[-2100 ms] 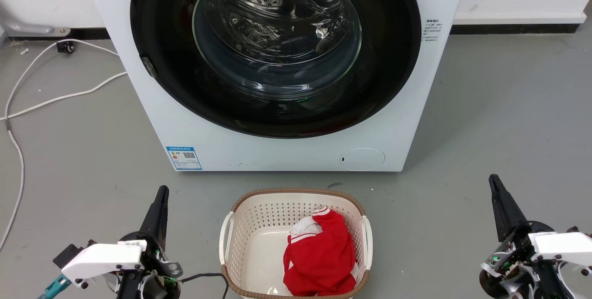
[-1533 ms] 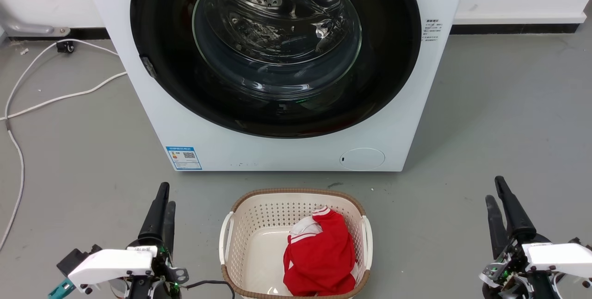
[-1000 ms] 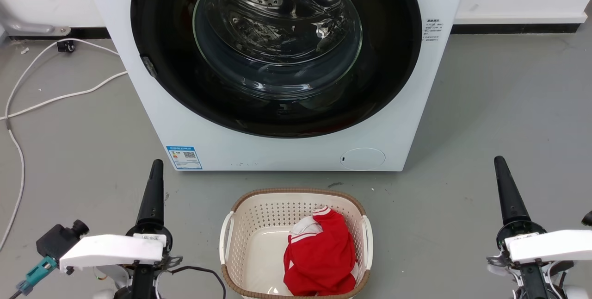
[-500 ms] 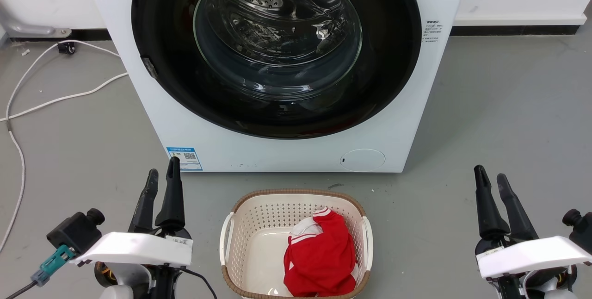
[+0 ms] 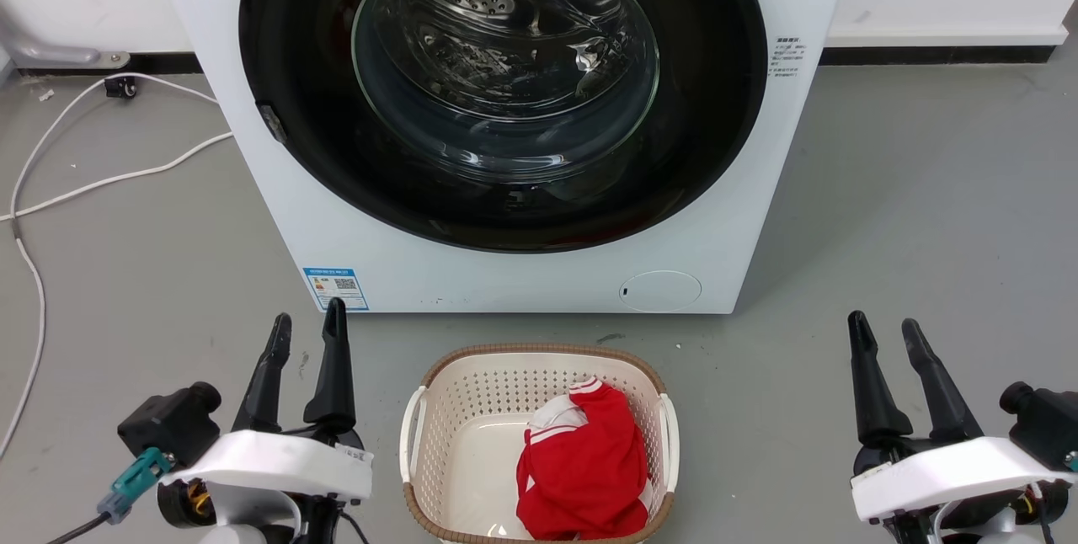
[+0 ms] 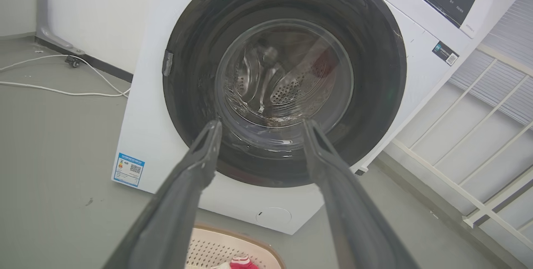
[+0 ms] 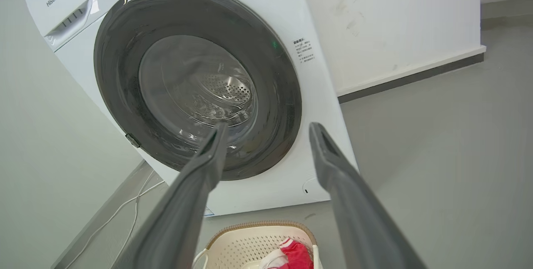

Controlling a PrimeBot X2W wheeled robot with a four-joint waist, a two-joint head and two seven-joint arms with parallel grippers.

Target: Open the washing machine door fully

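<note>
Head view: round black-rimmed glass washing machine door [image 5: 504, 64], upper centre, shut; left hand [image 5: 308, 314], right hand [image 5: 883, 322], lower corners, fingers newly spread, empty; reach pending.

The left gripper [image 6: 262, 124] is spread wide and empty, apart from the door [image 6: 285, 79], which sits shut in the white washer [image 6: 145, 106]. Below is a basket [image 6: 200, 244] rim; a cable [image 6: 62, 91] lies on the floor at left.
</note>
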